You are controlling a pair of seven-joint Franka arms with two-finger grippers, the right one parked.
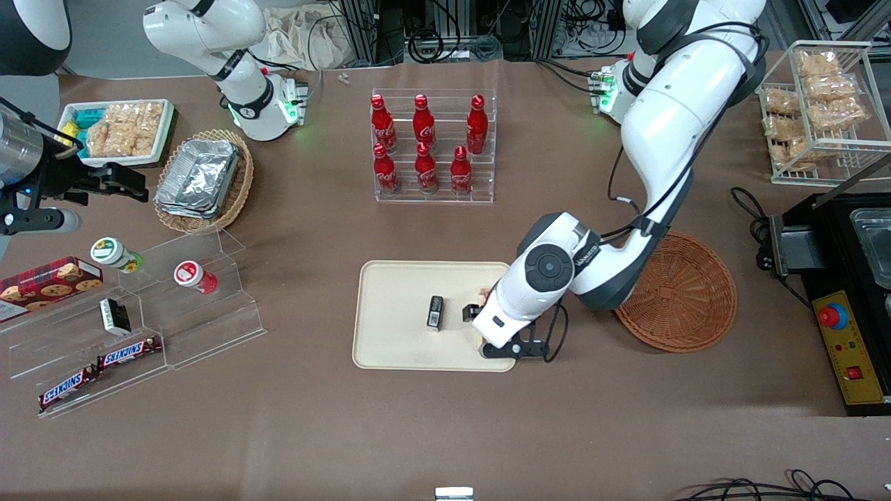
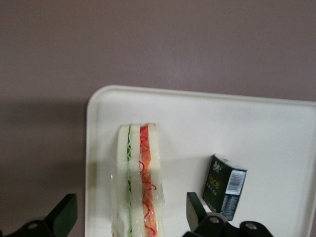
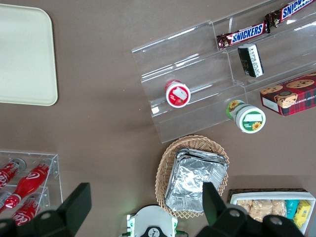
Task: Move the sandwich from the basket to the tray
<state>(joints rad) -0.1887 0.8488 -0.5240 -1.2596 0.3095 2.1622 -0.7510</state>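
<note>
The sandwich [image 2: 137, 182], a wrapped wedge of pale bread with green and red filling, lies on the cream tray [image 2: 276, 128] near its rim. The left arm's gripper [image 2: 131, 215] is open just above it, with one finger [image 2: 197, 212] on each side and a gap to the wrap. In the front view the gripper [image 1: 485, 330] is over the end of the tray [image 1: 397, 348] nearest the reddish-brown basket [image 1: 686, 292], which holds nothing; the arm hides most of the sandwich there.
A small black box [image 1: 436, 312] stands on the tray beside the gripper; it also shows in the left wrist view [image 2: 224, 190]. A rack of red bottles [image 1: 431, 146] stands farther back. A clear stepped stand [image 1: 160, 306] with snacks lies toward the parked arm's end.
</note>
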